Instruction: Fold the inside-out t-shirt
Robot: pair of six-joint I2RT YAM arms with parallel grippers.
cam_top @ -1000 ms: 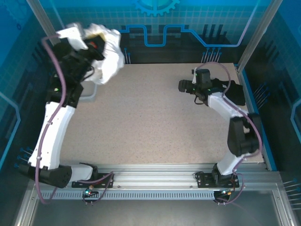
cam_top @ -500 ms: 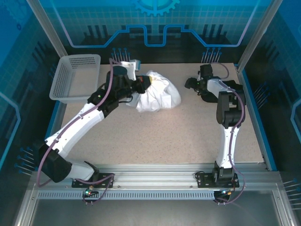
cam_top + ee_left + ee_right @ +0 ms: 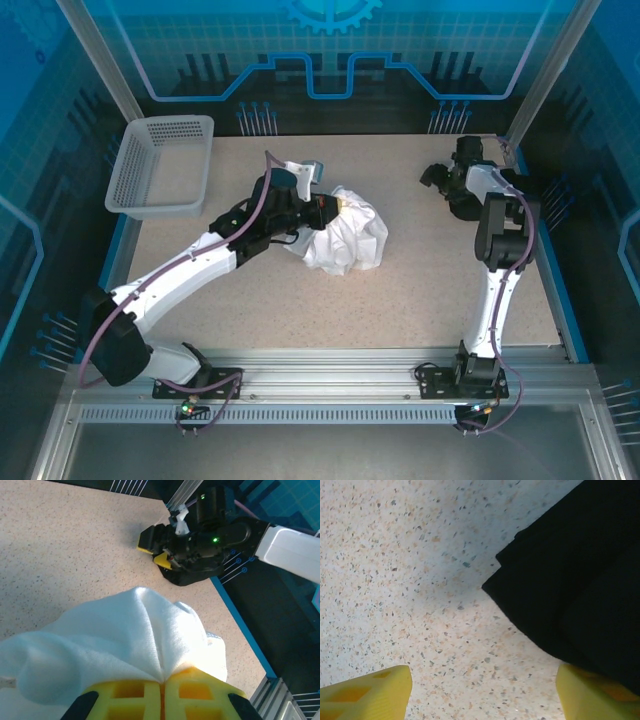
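Note:
The inside-out t-shirt (image 3: 352,236) is a crumpled white bundle in the middle of the table. My left gripper (image 3: 326,212) is at the bundle's left side and shut on a pinch of the cloth. In the left wrist view the yellow fingers (image 3: 200,692) meet with white t-shirt fabric (image 3: 125,640) gathered between them. My right gripper (image 3: 436,177) is at the far right of the table. Its yellow fingers (image 3: 365,690) stand wide apart, open (image 3: 482,680) over bare tabletop, right beside the corner of a black folded garment (image 3: 580,570).
A white mesh basket (image 3: 160,165) stands at the far left corner. The black garment (image 3: 465,206) lies by the right edge under the right arm. Blue frame rails border the table (image 3: 400,290) on both sides. The right gripper (image 3: 165,545) faces the left wrist camera.
The left arm swung the t-shirt from high over the basket down to the table's middle. The right arm moved back and right toward the black garment, its jaws narrowing slightly.

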